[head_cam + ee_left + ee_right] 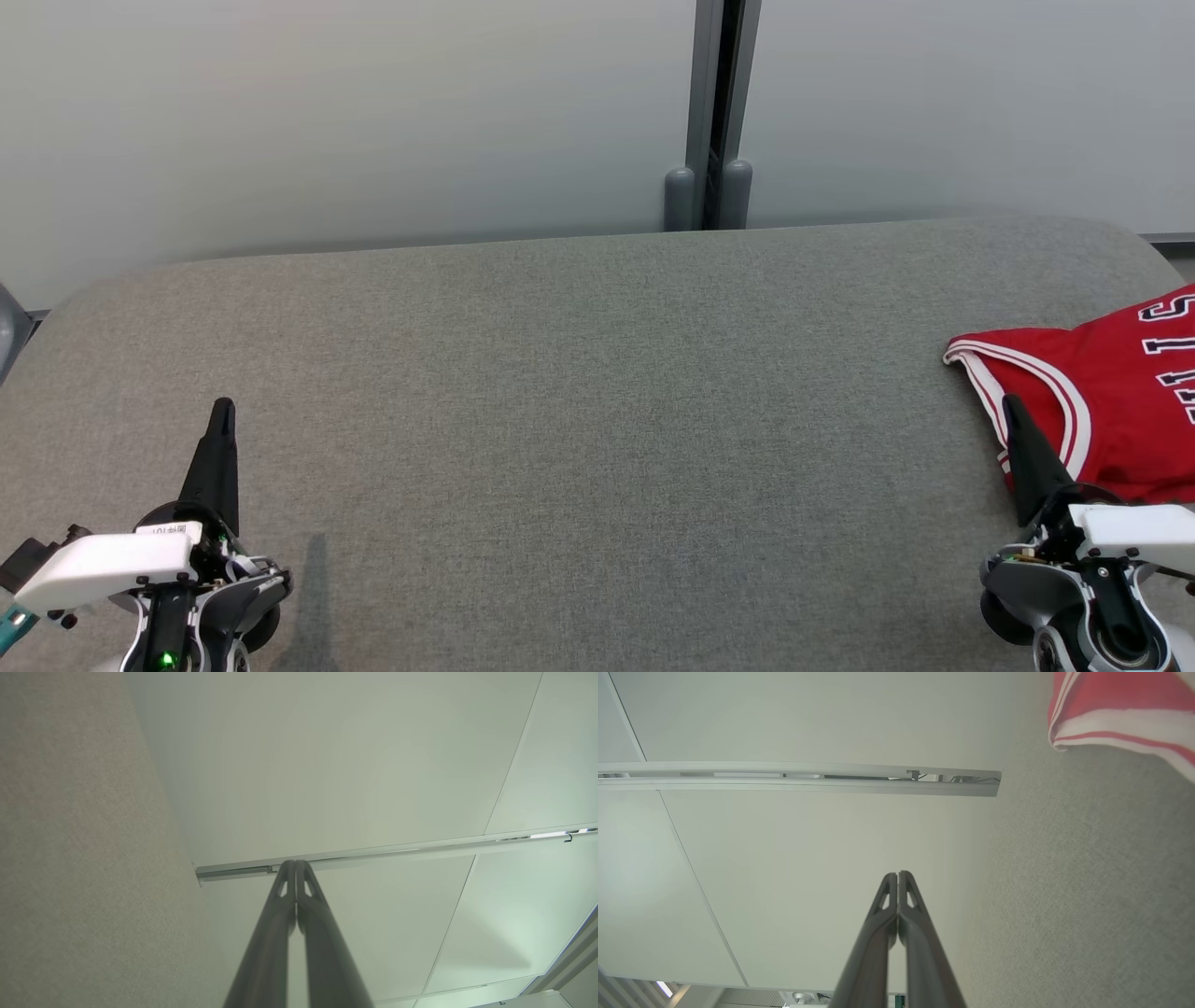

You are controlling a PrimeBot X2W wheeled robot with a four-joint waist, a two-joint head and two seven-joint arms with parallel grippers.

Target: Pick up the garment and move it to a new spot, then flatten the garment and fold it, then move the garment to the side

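Observation:
The garment [1111, 383] is a red jersey with white trim and dark lettering, lying at the right edge of the grey padded table [579, 392], partly cut off by the frame. Its striped edge [1120, 714] shows at the top right of the right wrist view. My right gripper [1010, 403] stands at the lower right, shut and empty, its tip overlapping the jersey's near-left edge in the head view; contact cannot be told. In its own wrist view the right gripper [897, 873] has both fingers pressed together. My left gripper [222, 405] is at the lower left, shut, holding nothing [295, 862].
A pale partition wall [355, 121] runs behind the table, with a grey post [711, 112] at its seam. The table's rounded far corners curve down at left and right. A metal rail [387, 851] crosses the wall in the wrist views.

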